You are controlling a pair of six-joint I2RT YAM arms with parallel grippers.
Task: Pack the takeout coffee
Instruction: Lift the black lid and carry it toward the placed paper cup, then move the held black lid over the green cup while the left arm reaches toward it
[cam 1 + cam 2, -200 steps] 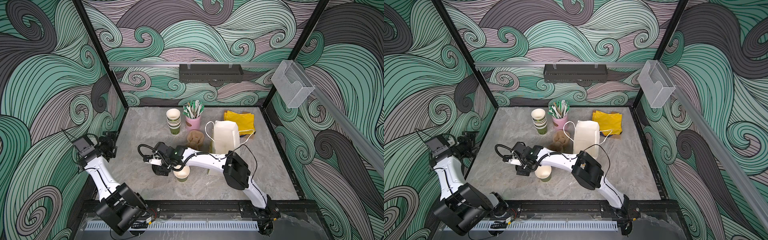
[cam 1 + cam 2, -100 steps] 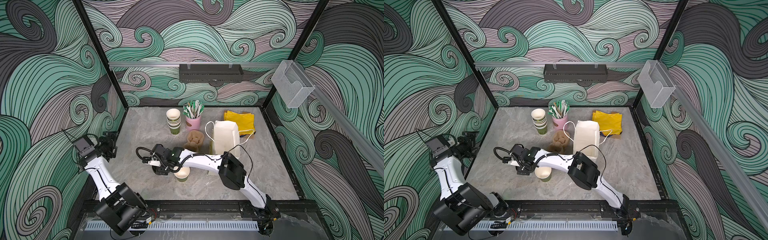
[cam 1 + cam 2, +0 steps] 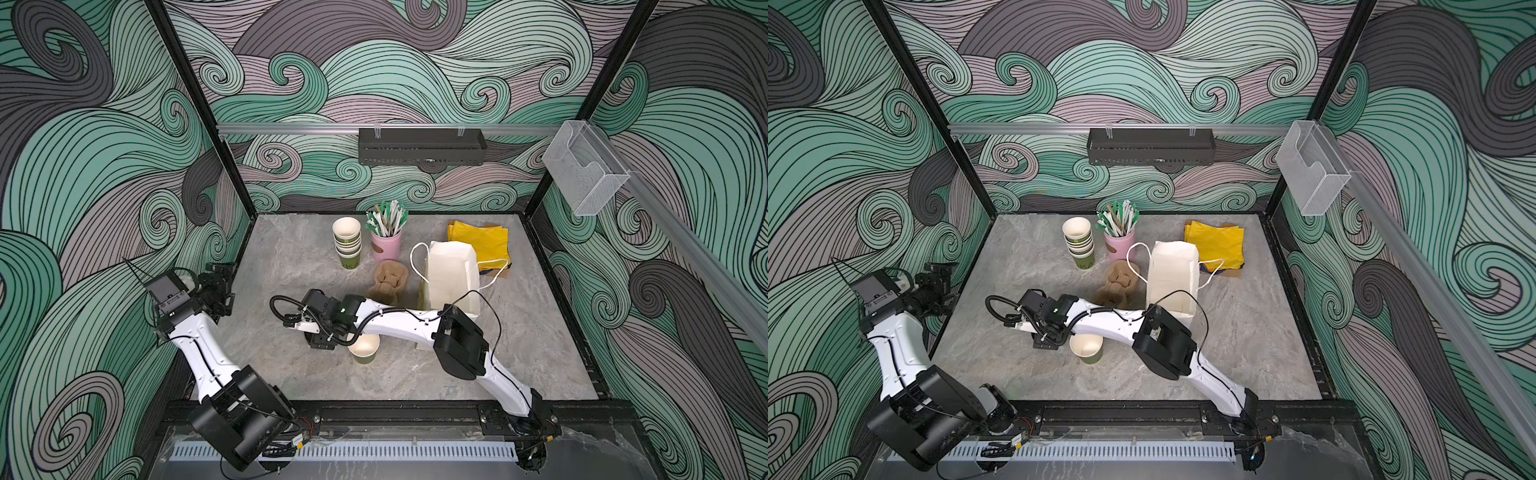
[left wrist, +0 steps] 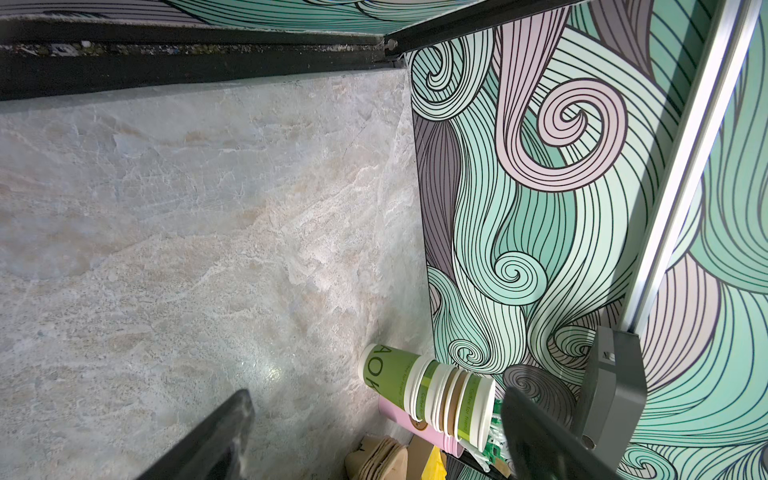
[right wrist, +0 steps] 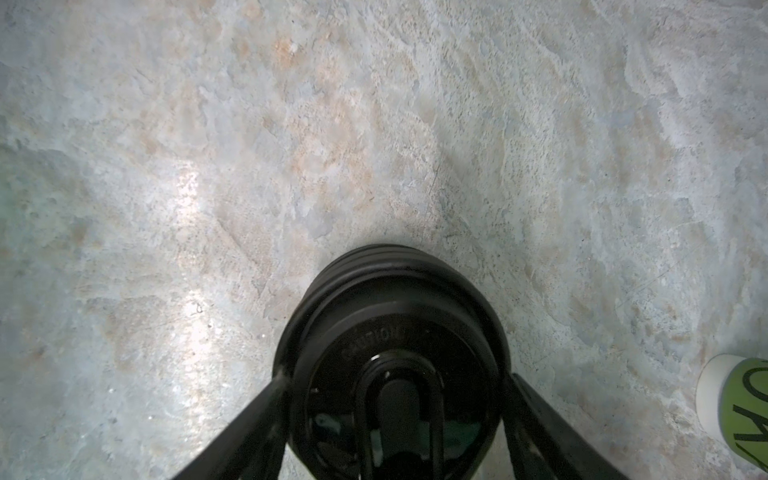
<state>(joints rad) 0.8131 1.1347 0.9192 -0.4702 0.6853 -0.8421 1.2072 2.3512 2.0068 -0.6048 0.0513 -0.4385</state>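
Item: right gripper (image 5: 395, 382). Over the last second its jaws draw in from wide to clenched on the stack of black round plastic sip lids (image 5: 390, 299); both fingers (image 5: 249, 419) now press the stack's rim on the grey marbled tabletop (image 5: 374, 124); the forearm sits slightly further left than before
Item: small olive-green paper cup, cream-white inside (image 3: 364, 348). Upright, lidless, unmoved, just beside that gripper, near the table's front middle
Item: left gripper (image 3: 216, 286). Released, empty, at the table's left edge, unchanged
Item: white paper bag with cord handles (image 3: 451, 278). Upright behind the arm, apart from the cup
Reading: lid pick-up under way; capping and bagging not yet done; the grip spans several lids, so more than one may lift
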